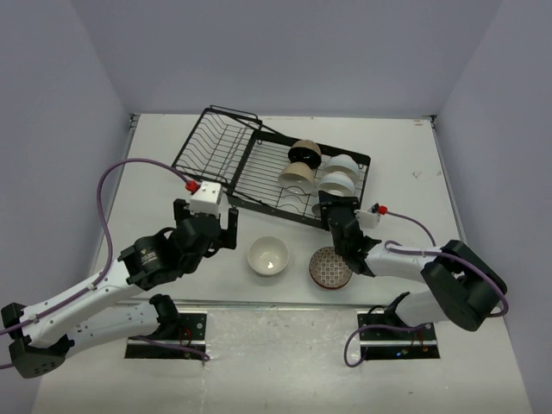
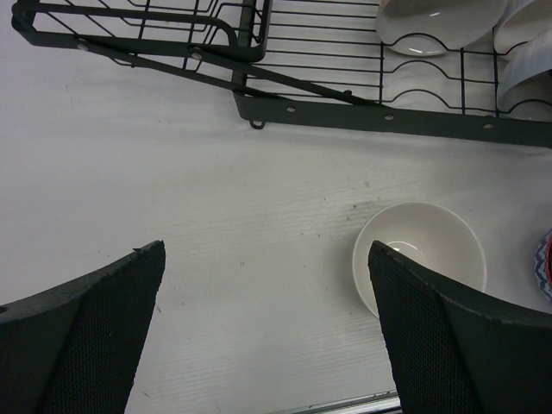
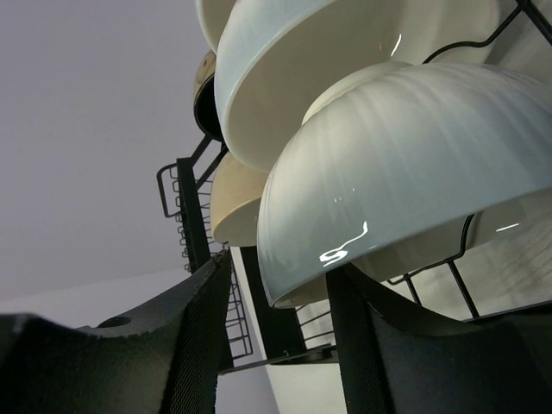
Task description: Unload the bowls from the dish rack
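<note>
- Right gripper (image 3: 278,267) sits at the near edge of the dish rack (image 1: 222,148). Its jaws are apart and straddle the lower rim of the nearest white bowl (image 3: 405,164), and a gap shows on one side, so I judge the bowl not yet clamped
- That bowl stands on edge in the rack's wavy flat section, directly ahead of and above the fingers, with its round back towards the wrist camera
- Behind it in the rack stand two more white bowls (image 3: 285,69), with a beige bowl (image 1: 297,172) and a black-lined bowl (image 1: 302,153) alongside, so five remain racked
- Left gripper (image 2: 266,250) hangs on the near side of the rack with its jaws spread wide and nothing between them
- Already out, in front of the rack on the table (image 1: 155,164), are a plain white bowl (image 1: 267,256) and a patterned bowl (image 1: 330,267), both upright and seemingly empty
- Only the right arm is within reach of the racked bowls, so the grip looks to depend on squeezing that rim and then lifting clear of the wires
</note>
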{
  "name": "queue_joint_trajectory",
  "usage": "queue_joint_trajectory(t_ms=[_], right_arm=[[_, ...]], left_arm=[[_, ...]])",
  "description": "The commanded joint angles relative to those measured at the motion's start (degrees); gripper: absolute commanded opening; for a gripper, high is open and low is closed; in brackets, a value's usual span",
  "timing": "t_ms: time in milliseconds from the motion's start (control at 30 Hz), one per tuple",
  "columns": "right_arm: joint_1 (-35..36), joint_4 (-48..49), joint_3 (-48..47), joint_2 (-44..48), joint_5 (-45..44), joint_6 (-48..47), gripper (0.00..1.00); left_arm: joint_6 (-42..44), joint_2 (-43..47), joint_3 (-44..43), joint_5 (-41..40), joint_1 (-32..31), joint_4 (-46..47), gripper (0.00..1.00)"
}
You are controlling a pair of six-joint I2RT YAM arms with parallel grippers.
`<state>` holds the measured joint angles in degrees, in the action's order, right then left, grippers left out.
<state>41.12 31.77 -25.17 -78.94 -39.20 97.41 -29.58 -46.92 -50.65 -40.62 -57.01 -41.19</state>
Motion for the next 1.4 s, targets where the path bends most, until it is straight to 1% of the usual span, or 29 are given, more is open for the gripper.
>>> queue_joint_trajectory(t_ms=[0, 67, 100, 200, 367, 400, 467, 500, 533, 700, 767, 800, 867, 900, 1033, 1133, 1167, 1200, 1300, 1367], right_arm=[[-0.17, 3.99, -1.03, -1.57, -6.14, 0.95, 0.49], [-0.17, 5.58, -0.67, -2.18, -7.64, 0.77, 0.42], [-0.25, 5.58, -0.67, -2.62, -7.99, 0.77, 0.34], [-0.17, 5.76, -0.76, -3.5, -8.52, 0.33, 0.25], [-0.08, 8.83, 0.56, -4.56, -8.44, -0.37, 0.16], [-0.08, 9.36, 0.73, -4.65, -8.44, -0.46, 0.11], [0.01, 10.85, 1.7, -4.65, -8.52, -0.46, 0.07], [0.01, 11.47, 2.05, -4.56, -8.61, -0.55, 0.03], [0.1, 12.69, 2.66, -4.47, -8.79, -0.72, 0.0], [0.62, 16.91, 4.16, -3.77, -9.75, -3.09, 0.0], [0.62, 21.82, 5.39, -4.29, -9.67, -5.38, 0.0], [0.54, 27.24, 6.52, -4.56, -9.14, -8.08, 0.0], [0.62, 33.24, 7.76, -6.22, -8.44, -10.82, 0.0], [0.62, 39.53, 8.9, -6.93, -7.74, -13.27, 0.0], [0.62, 51.26, 10.75, -10.71, -5.19, -16.18, 0.0], [0.54, 61.28, 11.37, -13.87, -2.56, -21.11, 0.0], [0.62, 63.13, 11.54, -14.57, -2.63, -21.38, 0.0], [0.62, 62.98, 11.55, -14.67, -2.11, -19.9, 0.0], [0.62, 62.8, 10.67, -12.75, 0.35, -23.99, 0.0], [0.62, 63.06, 10.58, -11.95, 1.58, -24.63, 0.0]], left_arm=[[1.98, 0.51, 0.47, 0.8, 0.41, 2.34, 1.0], [2.25, 0.68, 0.64, 1.07, 0.41, 2.6, 1.0], [2.34, 0.86, 0.64, 1.33, 0.41, 2.78, 1.0], [2.6, 0.86, 0.73, 1.68, 0.41, 2.87, 1.0], [3.13, 0.86, 0.91, 2.74, 0.41, 3.4, 1.0], [3.13, 0.86, 0.91, 2.65, 0.41, 3.4, 1.0], [3.13, 1.04, 0.91, 2.65, 0.41, 3.4, 1.0], [3.13, 1.04, 0.99, 2.74, 0.41, 3.4, 1.0], [3.22, 1.12, 1.0, 2.65, 0.41, 3.48, 1.0], [3.48, 1.3, 1.17, 2.83, 0.41, 3.57, 1.0], [3.57, 1.3, 1.17, 2.92, 0.41, 3.75, 1.0], [3.57, 1.21, 1.17, 2.92, 0.41, 3.75, 1.0], [3.65, 1.04, 1.26, 2.74, 0.41, 3.84, 1.0], [3.66, 0.95, 1.17, 2.83, 0.41, 3.84, 1.0], [3.66, 0.69, 1.17, 2.74, 0.41, 3.84, 1.0], [3.57, 0.69, 1.26, 2.65, 0.5, 3.84, 1.0], [3.57, 0.69, 1.17, 2.57, 0.5, 3.84, 1.0], [3.57, 0.77, 1.26, 2.56, 0.5, 3.84, 1.0], [3.57, 0.6, 1.17, 2.65, 0.59, 3.84, 1.0], [3.57, 0.6, 1.17, 2.65, 0.68, 3.84, 1.0]])
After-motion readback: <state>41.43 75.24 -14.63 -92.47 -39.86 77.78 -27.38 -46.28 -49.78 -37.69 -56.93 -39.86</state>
